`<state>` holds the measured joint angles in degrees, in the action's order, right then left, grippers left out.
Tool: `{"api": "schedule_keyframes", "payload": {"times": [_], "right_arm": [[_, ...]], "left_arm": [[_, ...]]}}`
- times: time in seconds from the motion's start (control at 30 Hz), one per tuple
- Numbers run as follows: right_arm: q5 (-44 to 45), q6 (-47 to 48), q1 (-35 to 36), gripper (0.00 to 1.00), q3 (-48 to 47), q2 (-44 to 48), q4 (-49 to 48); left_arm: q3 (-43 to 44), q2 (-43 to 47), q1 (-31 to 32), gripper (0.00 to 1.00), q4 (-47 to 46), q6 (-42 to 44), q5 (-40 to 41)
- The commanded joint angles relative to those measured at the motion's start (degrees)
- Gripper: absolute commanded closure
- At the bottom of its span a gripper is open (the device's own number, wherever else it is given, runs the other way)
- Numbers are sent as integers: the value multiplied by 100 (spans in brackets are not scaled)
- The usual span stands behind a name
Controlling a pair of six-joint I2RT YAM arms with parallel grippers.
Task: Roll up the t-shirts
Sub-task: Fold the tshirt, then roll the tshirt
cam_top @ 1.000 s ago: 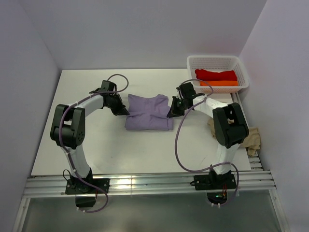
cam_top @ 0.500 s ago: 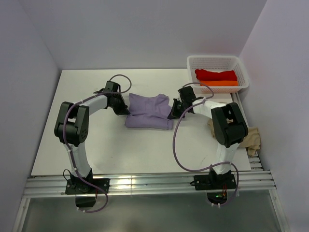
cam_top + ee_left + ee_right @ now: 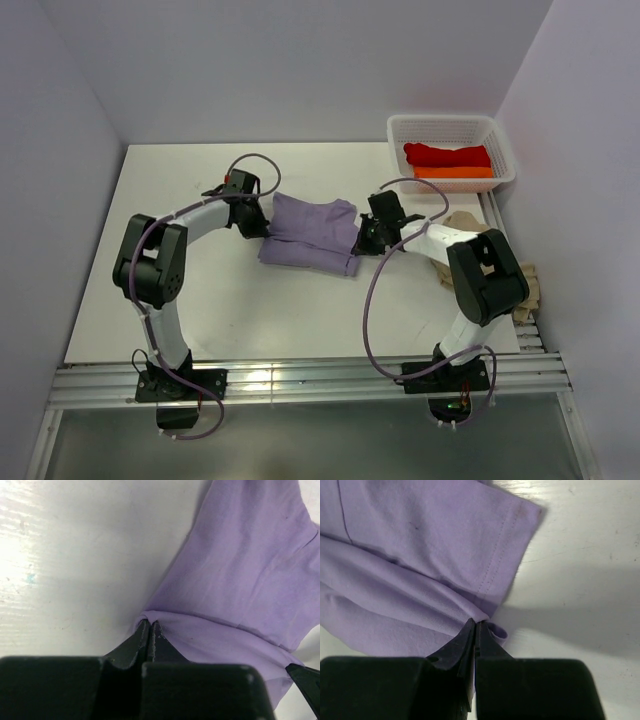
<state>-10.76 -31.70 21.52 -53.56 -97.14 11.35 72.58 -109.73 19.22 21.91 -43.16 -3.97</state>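
The purple t-shirt [image 3: 310, 235] is lying on the surface [image 3: 200, 300], left of the basket [image 3: 440, 120] and nearer the arms. The left pincer [image 3: 150, 625] is pinching shut on its edge farthest from the basket, and the right pincer [image 3: 475, 625] is clamping shut on the nearest edge. The red t-shirt [image 3: 447, 155] and orange t-shirt [image 3: 455, 172] are sitting inside the basket. The beige t-shirt [image 3: 525, 290] is lying on the basket's near side.

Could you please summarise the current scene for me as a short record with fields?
left gripper: shut on lavender t-shirt, left edge
right gripper: shut on lavender t-shirt, right edge
red t-shirt: in white basket
orange t-shirt: in white basket, beside red t-shirt
beige t-shirt: crumpled at right edge of table
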Motion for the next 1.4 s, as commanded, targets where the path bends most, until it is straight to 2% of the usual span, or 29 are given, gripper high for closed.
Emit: {"api": "schedule_keyframes", "payload": {"times": [0.0, 0.13, 0.2, 0.33, 0.37, 0.47, 0.5, 0.57, 0.73, 0.87, 0.93, 1.13, 1.27, 1.37], "right_arm": [[874, -55, -104, 100, 188, 178, 210], [857, -90, -104, 100, 302, 345, 121], [778, -73, -69, 99, 337, 389, 121], [813, -82, 133, 89, 407, 512, 183], [795, -90, 186, 86, 434, 582, 165], [576, -108, 318, 57, 609, 845, -9], [584, -108, 318, 52, 645, 916, -45], [602, -56, 318, 44, 672, 1083, -46], [734, 173, 327, 38, 557, 1601, 86], [716, 576, 484, 37, 575, 1979, 69], [812, 998, 816, 37, 584, 2164, -10], [716, 2044, 1556, 34, 294, 1972, -177], [829, 2624, 1873, 24, 145, 1752, -318], [1032, 2923, 2040, 18, 30, 1567, -248]], "left_arm": [[-138, 364, -112, 100, 50, 53, 845], [-139, 453, -112, 100, 24, 88, 907], [-104, 462, -112, 93, -81, 149, 706], [11, 488, -103, 80, -169, 193, 441], [63, 497, -103, 73, -170, 202, 441], [309, 506, -94, 64, -12, 281, 291], [475, 514, -94, 63, 58, 325, 265], [634, 575, -112, 61, 268, 387, 221], [644, 1127, -173, 55, 480, 370, 19], [163, 1647, -235, 52, 560, 308, -130], [-181, 2041, -279, 47, 403, 168, -462], [-1840, 2781, -288, 33, -555, -403, -1185], [-2694, 3054, -279, 31, -1328, -956, -1493], [-3179, 3212, -226, 31, -1847, -1212, -1423]]}}
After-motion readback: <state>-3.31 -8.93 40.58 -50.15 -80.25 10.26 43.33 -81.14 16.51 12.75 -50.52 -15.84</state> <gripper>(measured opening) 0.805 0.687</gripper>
